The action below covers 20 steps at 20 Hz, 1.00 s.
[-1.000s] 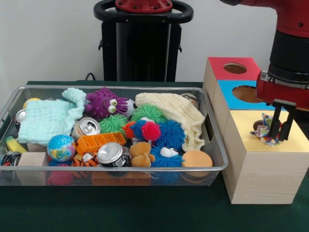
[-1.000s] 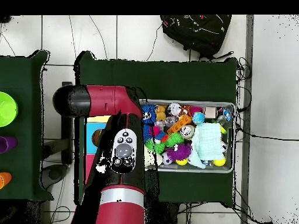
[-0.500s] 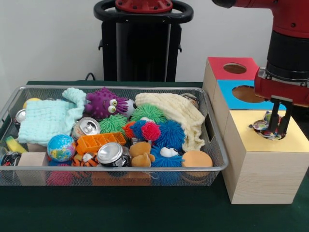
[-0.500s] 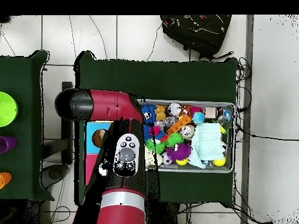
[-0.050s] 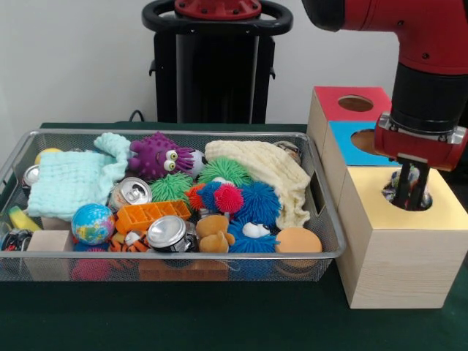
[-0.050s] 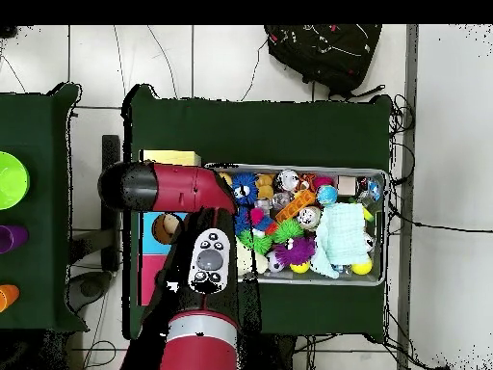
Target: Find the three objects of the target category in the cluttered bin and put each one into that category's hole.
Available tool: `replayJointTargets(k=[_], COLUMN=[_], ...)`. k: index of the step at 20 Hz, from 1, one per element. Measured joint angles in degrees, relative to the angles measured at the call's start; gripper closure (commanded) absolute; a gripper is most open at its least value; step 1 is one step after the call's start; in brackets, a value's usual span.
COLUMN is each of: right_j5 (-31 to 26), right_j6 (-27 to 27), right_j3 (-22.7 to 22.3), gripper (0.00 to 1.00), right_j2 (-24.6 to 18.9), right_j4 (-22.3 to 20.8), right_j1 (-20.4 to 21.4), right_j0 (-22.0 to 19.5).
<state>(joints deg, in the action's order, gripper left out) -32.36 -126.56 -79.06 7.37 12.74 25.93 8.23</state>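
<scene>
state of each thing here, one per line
hand: down in the yellow box's hole, grip hidden
yellow box: hole filled by the hand
blue box: hole open
red box: hole open
wire bin: full of toys
soda cans: lying among the toys

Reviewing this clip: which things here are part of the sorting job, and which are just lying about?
Part of the job:
- gripper, down in the hole of the yellow box
- wire bin of mixed toys
- blue box and red box, each with a hole

Just lying about:
- black backpack on the floor
- green bowl on the side table
</scene>
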Motion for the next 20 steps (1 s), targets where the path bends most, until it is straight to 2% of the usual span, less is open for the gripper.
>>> replayJointTargets(k=[9,17,20], right_j5=[3.3,3.1,0.9], right_j6=[0.0,0.0,0.0], right_j3=[0.2,0.6,0.9], gripper=[1.0,1.0,1.0], right_j2=[0.0,0.8,1.4], right_j4=[0.1,0.0,0.0], right_j1=[-3.8,-3.7,-3.2], right_j0=[0.2,0.2,0.3])
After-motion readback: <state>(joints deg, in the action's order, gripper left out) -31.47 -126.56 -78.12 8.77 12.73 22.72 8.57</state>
